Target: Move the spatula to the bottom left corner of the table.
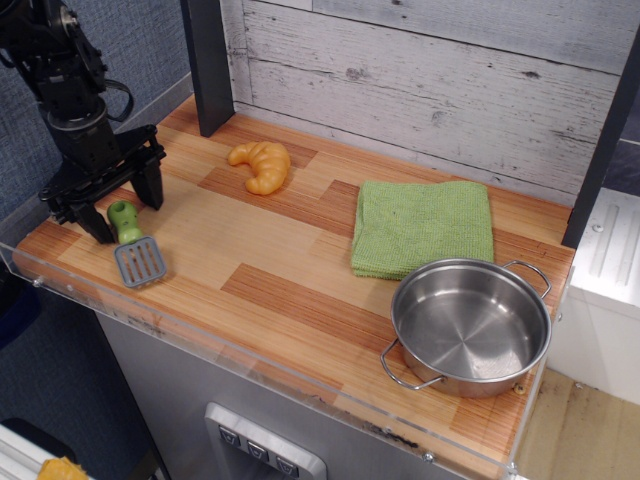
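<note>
Spatula (133, 247) time is almost done, I think. It lies flat on the tabletop (300, 300), with its chunky green handle right between the two fingers of the pincer (116, 209) and its grey slotted blade sticking out just below and in front of the pincer, toward the clear front rim. The pincer is spread wide, with one finger on each side of the handle, and I cannot see either finger pressing on it, so it looks let go and not held. The spatula sits in the corner of the tabletop nearest the pincer, close to the front rim and the side edge. That looks like the bottom left corner the task asks for, so my guess is the putting-down step is the one in hand. The next move should be to lift the pincer straight up and away, keeping the fingers spread, so they do not bump the handle and push the spatula out of its spot. Going slow would help, because the toy looks light and could slide easily on the smooth wood. Far off to the pincer's other side, well apart from it, are a croissant (262, 164), a green cloth (424, 226) and a shiny pot (470, 326). None of them are in the way, so they can be left alone.
</note>
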You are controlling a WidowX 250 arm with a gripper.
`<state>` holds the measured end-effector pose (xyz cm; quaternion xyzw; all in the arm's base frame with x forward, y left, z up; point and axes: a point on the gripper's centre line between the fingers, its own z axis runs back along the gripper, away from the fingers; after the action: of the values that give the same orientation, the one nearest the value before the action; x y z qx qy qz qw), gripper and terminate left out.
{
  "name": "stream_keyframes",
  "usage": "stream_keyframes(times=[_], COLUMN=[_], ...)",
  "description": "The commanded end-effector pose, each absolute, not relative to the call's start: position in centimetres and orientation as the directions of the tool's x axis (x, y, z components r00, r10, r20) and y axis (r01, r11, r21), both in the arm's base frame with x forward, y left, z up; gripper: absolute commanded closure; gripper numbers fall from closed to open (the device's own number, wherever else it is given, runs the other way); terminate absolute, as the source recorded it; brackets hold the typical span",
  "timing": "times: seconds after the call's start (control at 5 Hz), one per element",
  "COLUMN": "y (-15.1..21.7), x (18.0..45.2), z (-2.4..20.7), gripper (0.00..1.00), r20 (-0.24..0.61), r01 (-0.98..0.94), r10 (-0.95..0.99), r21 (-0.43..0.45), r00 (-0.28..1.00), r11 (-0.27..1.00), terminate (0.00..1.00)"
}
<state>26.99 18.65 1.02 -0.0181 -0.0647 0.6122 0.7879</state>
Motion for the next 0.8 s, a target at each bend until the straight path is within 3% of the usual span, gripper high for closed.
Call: stream_keyframes(times=[0.0,0.2,0.6], y=[18.7,18.4,16.0], x=[27.2,27.9,28.5], z=[3.0,4.8,11.3], gripper=[0.0,0.0,0.0], r20=[0.112,0.099,0.145], r01=[-0.957,-0.946,-0.918], r10=[0.963,0.961,0.946], r21=[-0.134,-0.176,-0.237], r00=[0.244,0.26,0.291], r11=[0.258,0.274,0.318], terminate=[0.0,0.0,0.0])
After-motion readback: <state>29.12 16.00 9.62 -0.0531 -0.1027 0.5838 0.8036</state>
